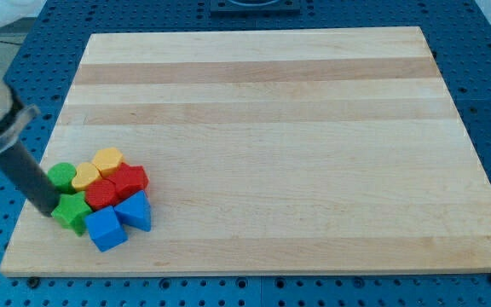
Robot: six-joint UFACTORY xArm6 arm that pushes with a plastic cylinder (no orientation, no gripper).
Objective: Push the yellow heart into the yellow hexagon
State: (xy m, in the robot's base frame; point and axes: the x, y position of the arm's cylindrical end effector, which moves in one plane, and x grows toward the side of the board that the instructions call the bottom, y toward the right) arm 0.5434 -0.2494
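The yellow heart lies in a tight cluster of blocks at the board's lower left. The yellow hexagon sits just up and right of it, touching it. My dark rod comes down from the view's upper left. My tip rests at the cluster's left edge, against the green star and just below the green round block. The tip is left of and below the yellow heart, with the green blocks between them.
Two red blocks sit right of and below the heart. A blue cube and another blue block lie at the cluster's bottom. The wooden board ends close by on the left and bottom, over a blue perforated table.
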